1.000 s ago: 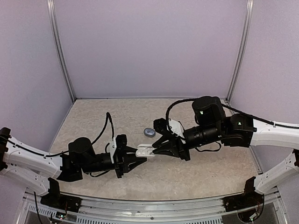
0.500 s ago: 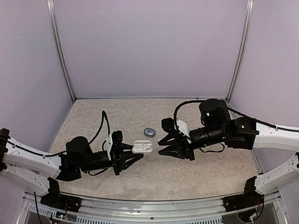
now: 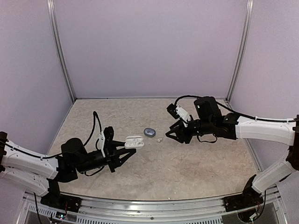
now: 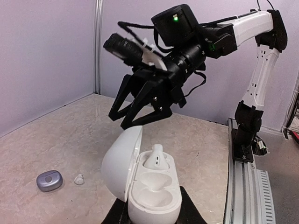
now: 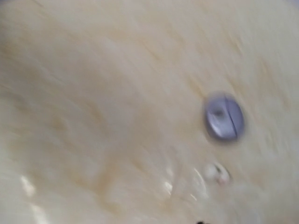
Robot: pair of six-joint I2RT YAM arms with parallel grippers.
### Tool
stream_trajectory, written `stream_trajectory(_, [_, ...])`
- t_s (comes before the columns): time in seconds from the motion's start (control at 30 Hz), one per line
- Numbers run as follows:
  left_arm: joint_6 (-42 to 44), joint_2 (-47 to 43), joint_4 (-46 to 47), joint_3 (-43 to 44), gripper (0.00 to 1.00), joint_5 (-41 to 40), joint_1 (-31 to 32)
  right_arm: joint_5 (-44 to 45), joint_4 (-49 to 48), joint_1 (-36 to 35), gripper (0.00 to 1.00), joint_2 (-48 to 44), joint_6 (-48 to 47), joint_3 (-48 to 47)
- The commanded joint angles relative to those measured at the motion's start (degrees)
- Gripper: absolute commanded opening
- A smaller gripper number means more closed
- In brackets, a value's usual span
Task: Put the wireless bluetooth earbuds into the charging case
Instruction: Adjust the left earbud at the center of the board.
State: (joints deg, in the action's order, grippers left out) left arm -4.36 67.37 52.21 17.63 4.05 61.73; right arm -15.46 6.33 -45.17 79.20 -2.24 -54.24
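My left gripper is shut on the base of a white charging case and holds it above the table with the lid open. In the left wrist view the case has one cream-white earbud in its far socket, and the near socket is empty. A second cream-white earbud lies on the table; it also shows in the left wrist view and, blurred, in the right wrist view. My right gripper is open and empty, just right of that earbud. It also shows in the left wrist view. No dark grey buds show.
A closed blue-grey pebble-shaped case lies on the table beside the loose earbud, also in the left wrist view and the right wrist view. The back wall and side posts enclose the stone-patterned tabletop.
My right gripper has drawn back from the white case, down and to the right. My left gripper has pulled the case to the left. A white earbud now shows on the table.
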Motion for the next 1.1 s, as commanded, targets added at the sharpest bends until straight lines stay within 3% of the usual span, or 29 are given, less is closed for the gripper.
stream_trajectory(0.0, [-1.0,-2.0,2.8,-1.0,0.03,-2.0,-0.6,6.7,0.0,1.1,0.45,7.9,2.1,-2.9])
stream_trajectory(0.23, [-1.5,-2.7,3.4,-1.7,0.03,-2.4,-0.7,12.3,-3.3,1.2,0.69,20.9,5.3,-7.0])
stream_trajectory(0.37, [-1.4,-3.3,3.4,-2.0,0.03,-2.8,-0.6,13.9,-5.2,1.1,0.91,26.3,7.0,-9.2])
stream_trajectory(0.47, [-1.4,-3.6,3.4,-2.1,0.03,-3.0,-0.6,14.9,-5.5,1.1,0.98,29.8,7.9,-11.0])
stream_trajectory(0.87, [-1.4,-2.8,4.0,-1.6,0.03,-2.4,-0.6,23.8,-8.7,1.0,0.99,37.5,11.8,-15.6])
stream_trajectory(1.07, [-1.3,-2.8,3.7,-1.4,0.03,-2.3,-0.6,23.9,-7.9,1.2,0.99,39.8,11.3,-17.1])
